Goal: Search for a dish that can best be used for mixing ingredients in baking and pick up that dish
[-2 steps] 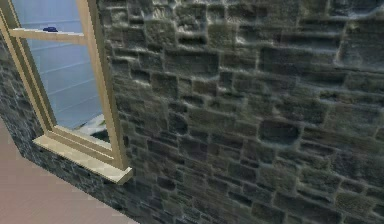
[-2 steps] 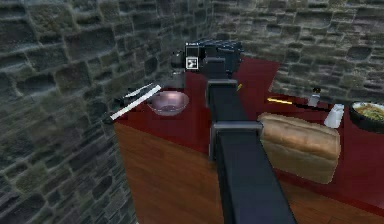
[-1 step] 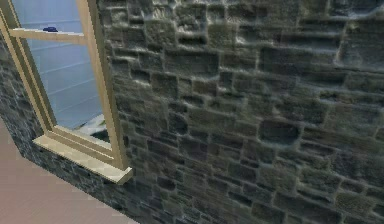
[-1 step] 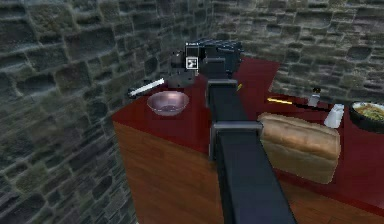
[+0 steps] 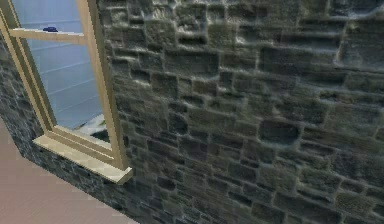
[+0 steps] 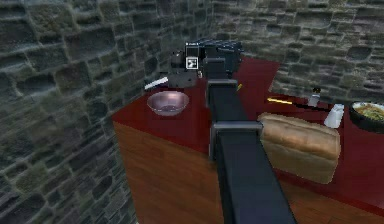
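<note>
reaching across the dark red table (image 6: pixel 140 125), the arm (image 6: pixel 235 150) rises from the bottom edge of the arm side view. the gripper (image 6: pixel 188 66) is at its far end, near the table's back corner where two stone walls meet. the bowl (image 6: pixel 168 102), a shallow round dish with a pinkish metal sheen, stands on the table near the gripper, on the arm's side toward the view's left. of the things set out, it looks the best fit for mixing. i cannot tell whether the gripper is over it, beside it or touching it. nor can i tell how the jaws stand or whether they hold anything.

a loaf of bread (image 6: pixel 300 145) lies just beside the arm on the other side. beyond it are two small shakers (image 6: pixel 335 115) and a dark bowl of something greenish at the view's right edge. the forward view shows a stone wall (image 5: pixel 250 110) and a window (image 5: pixel 60 70) close ahead.

the main risk, as i judge it, is a misplaced descent. the bowl's smooth, curved rim could skid from the fingers, and a nudge could push it toward the near table edge and onto the floor. a sideways sweep of the arm might also shove the loaf. with the wall so near, turning the base could scrape it. taking the dark bowl instead would be the wrong dish.
</note>
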Controlling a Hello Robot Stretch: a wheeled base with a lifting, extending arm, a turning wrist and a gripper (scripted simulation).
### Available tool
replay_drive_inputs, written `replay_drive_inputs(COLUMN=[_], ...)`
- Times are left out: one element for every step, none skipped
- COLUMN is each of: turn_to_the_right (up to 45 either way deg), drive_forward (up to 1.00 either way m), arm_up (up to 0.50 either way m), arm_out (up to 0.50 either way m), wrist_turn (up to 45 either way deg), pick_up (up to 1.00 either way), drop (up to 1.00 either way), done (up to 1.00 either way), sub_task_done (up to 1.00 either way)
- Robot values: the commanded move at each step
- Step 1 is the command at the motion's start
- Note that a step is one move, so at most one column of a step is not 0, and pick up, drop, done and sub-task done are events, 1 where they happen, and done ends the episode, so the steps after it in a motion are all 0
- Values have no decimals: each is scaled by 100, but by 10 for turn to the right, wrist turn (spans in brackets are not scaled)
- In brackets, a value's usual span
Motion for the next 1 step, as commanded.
replay_drive_inputs(turn_to_the_right=[0], drive_forward=[0], arm_up=[-10], arm_out=[0], wrist_turn=[0], pick_up=[0], drop=[0], done=[0], sub_task_done=[0])
